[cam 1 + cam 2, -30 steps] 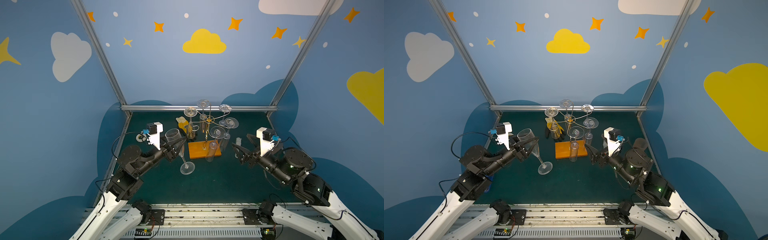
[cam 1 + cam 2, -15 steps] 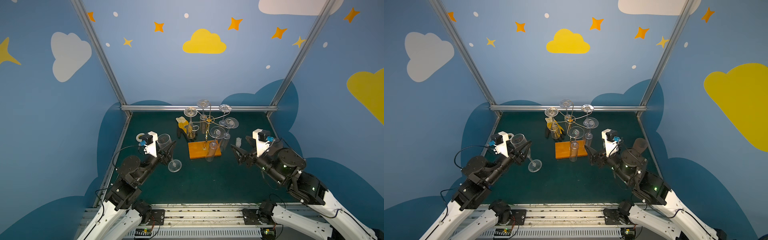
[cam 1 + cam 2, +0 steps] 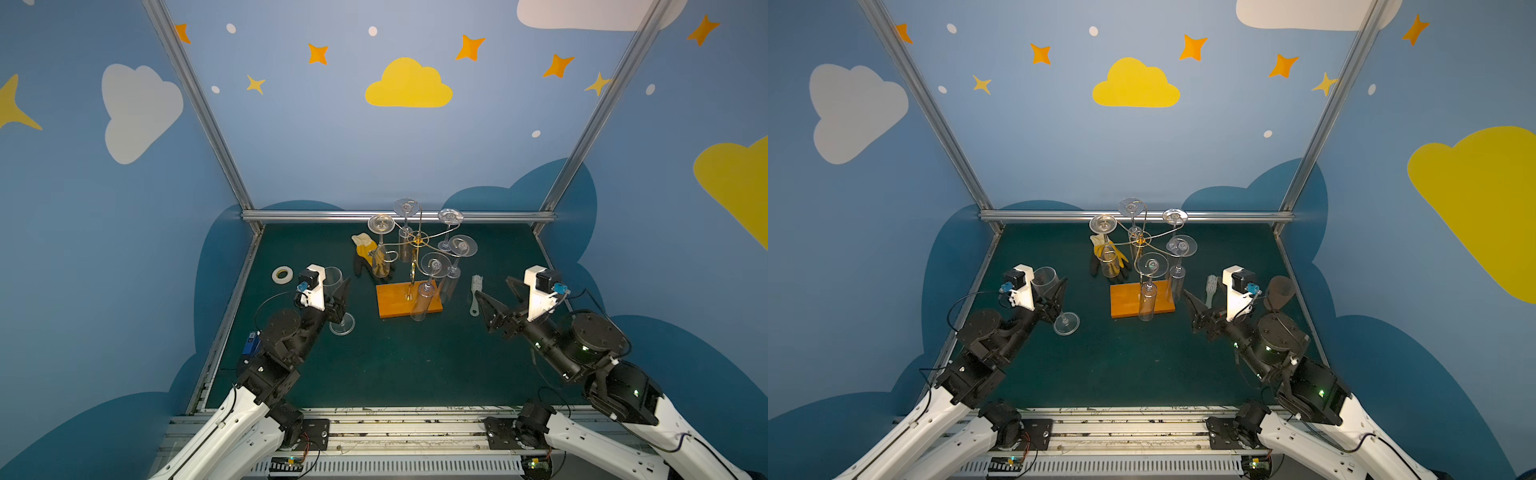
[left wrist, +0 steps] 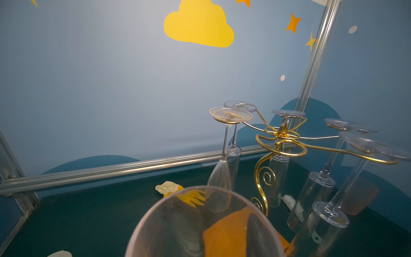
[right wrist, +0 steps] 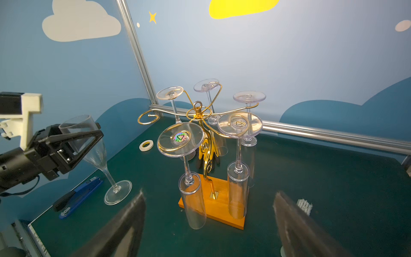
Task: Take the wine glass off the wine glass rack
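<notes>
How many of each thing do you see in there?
Clear stemmed wine glasses: 6
Gold wire rack with orange wooden base: 1
White tape roll: 1
Yellow-and-black glove: 1
White brush: 1
Blue stapler: 1
Brown cup: 1
Total: 12

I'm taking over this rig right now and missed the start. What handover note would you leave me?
Left gripper: shut on the wine glass bowl, glass upright, left of the wine glass rack, foot at or just above the mat.
Right gripper: open, empty, right of the rack.
Rack: five glasses hang upside down; one arm empty.
Done: glass off the rack.
To do: set it down, release.
</notes>
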Robot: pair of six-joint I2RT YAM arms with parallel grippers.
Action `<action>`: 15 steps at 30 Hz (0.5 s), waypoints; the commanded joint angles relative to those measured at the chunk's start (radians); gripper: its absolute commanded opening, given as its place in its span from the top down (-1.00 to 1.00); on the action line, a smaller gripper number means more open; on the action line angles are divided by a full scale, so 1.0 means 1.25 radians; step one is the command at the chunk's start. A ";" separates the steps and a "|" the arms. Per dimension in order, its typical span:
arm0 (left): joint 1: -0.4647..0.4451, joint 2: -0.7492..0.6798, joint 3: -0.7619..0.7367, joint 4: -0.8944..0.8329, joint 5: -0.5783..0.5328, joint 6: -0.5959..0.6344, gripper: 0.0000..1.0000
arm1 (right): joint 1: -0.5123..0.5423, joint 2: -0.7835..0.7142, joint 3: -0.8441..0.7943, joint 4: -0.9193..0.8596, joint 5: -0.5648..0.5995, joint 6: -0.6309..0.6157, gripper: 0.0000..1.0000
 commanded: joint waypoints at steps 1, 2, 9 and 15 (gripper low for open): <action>0.003 0.019 -0.009 0.109 -0.043 0.022 0.03 | -0.004 -0.017 -0.019 0.013 0.030 0.007 -0.78; 0.007 0.029 -0.012 0.121 -0.045 0.025 0.03 | -0.004 -0.020 -0.019 0.011 0.034 0.007 -0.78; 0.043 0.123 -0.013 0.177 -0.052 0.046 0.03 | -0.005 -0.035 -0.023 0.000 0.049 -0.002 -0.78; 0.077 0.190 -0.023 0.261 -0.056 0.046 0.03 | -0.005 -0.033 -0.004 -0.013 0.055 -0.018 -0.78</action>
